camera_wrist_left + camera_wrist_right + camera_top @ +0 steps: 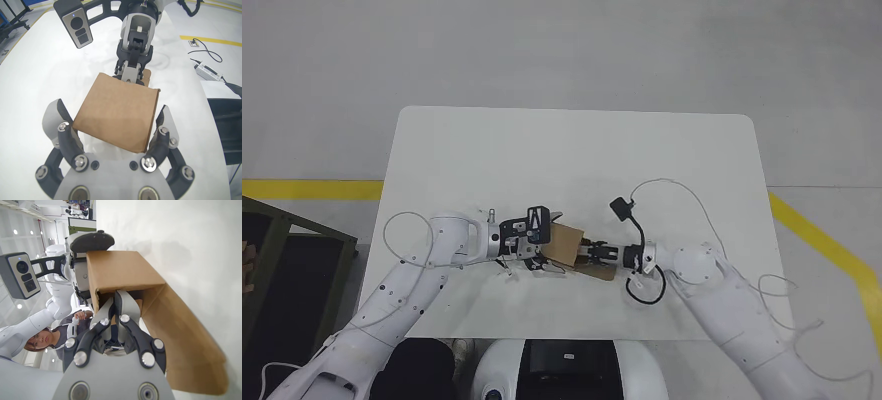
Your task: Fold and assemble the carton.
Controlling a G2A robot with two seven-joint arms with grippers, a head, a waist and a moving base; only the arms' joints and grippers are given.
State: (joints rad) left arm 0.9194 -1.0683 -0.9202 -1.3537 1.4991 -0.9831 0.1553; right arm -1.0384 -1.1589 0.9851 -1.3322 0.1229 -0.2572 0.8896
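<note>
The brown carton is held above the white worktop point(572, 150) at the lower centre of the top view, one long flap point(179, 332) standing open. The left pincer point(112, 106) is spread wide, pads against opposite sides of the carton, while the right pincer point(117, 294) is pressed together, tips inside the open end. A hard push from those tips could, I judge, slide the carton out of that clasp or buckle its wall.

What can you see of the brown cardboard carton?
The brown cardboard carton is a plain, partly erected sleeve near the front edge of the white table, between both arms. The left gripper clamps one end across its width; the right gripper, fingers closed, reaches into the open end, where one flap juts out unfolded.
</note>
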